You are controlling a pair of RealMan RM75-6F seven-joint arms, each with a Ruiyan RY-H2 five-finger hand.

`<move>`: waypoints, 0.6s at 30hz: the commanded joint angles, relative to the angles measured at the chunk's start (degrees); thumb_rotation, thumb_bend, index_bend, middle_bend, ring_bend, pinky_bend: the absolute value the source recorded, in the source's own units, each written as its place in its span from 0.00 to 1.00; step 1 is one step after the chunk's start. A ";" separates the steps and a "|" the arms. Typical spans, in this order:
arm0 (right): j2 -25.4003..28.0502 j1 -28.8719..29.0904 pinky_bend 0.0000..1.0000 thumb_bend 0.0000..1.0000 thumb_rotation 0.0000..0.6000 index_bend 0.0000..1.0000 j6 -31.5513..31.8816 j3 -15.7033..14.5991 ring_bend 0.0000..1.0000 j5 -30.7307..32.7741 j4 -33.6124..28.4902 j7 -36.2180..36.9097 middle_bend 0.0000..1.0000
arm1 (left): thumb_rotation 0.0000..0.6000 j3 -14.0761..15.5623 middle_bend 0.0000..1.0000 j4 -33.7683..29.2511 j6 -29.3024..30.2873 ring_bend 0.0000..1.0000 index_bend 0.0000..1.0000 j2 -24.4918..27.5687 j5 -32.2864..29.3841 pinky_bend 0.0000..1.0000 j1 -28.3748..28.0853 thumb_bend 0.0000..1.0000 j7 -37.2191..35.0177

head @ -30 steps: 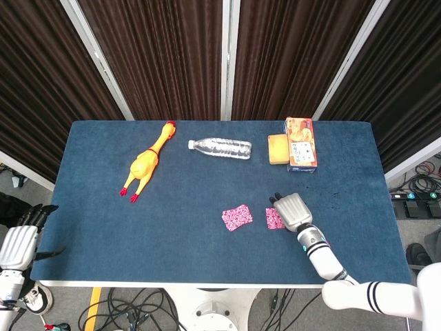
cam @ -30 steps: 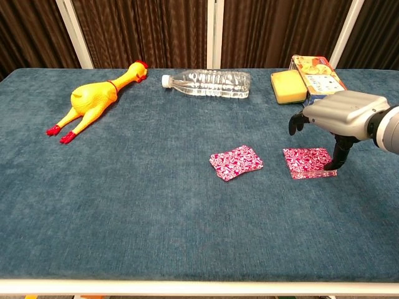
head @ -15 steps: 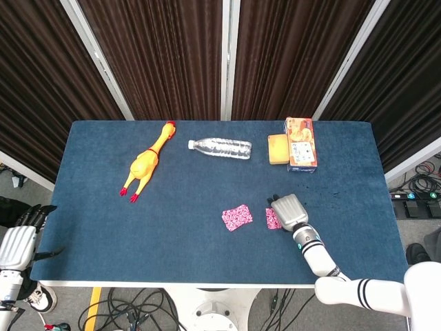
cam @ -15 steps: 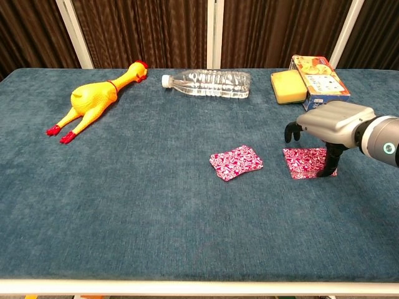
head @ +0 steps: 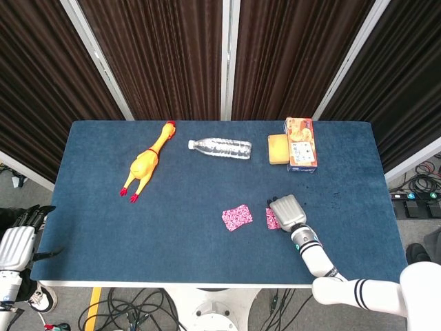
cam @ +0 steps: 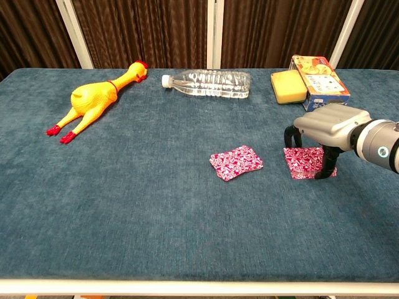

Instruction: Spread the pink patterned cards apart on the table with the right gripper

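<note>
Two small piles of pink patterned cards lie on the blue table. The left pile (head: 237, 217) (cam: 236, 162) lies free near the table's middle. The right pile (head: 273, 219) (cam: 304, 162) is partly covered by my right hand (head: 289, 212) (cam: 328, 128), which hovers palm-down over it with its fingertips (cam: 320, 174) pressing on the cards. It holds nothing. My left hand (head: 19, 238) hangs off the table's left edge, fingers apart, empty.
A yellow rubber chicken (head: 146, 163) (cam: 95, 99) lies at the back left. A clear plastic bottle (head: 220, 147) (cam: 209, 83) lies at the back centre. A yellow sponge (head: 278, 149) (cam: 288, 86) and an orange box (head: 302, 143) (cam: 318, 76) sit at the back right.
My right hand has lowered over the right card pile. The cards have barely moved. The left hand stays put.
</note>
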 commanded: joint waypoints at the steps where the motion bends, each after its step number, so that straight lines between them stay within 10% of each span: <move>1: -0.09 -0.12 0.97 0.05 1.00 0.33 0.33 0.04 0.87 -0.27 -0.05 0.04 0.35 | 1.00 0.01 0.15 0.06 0.00 0.06 0.16 -0.02 0.02 0.18 0.01 0.03 -0.04; 18: -0.43 -0.54 0.97 0.08 1.00 0.43 1.25 0.46 0.87 -1.15 -0.02 0.08 0.42 | 1.00 0.04 0.15 0.27 -0.15 0.06 0.16 -0.14 -0.02 0.18 0.03 0.03 -0.19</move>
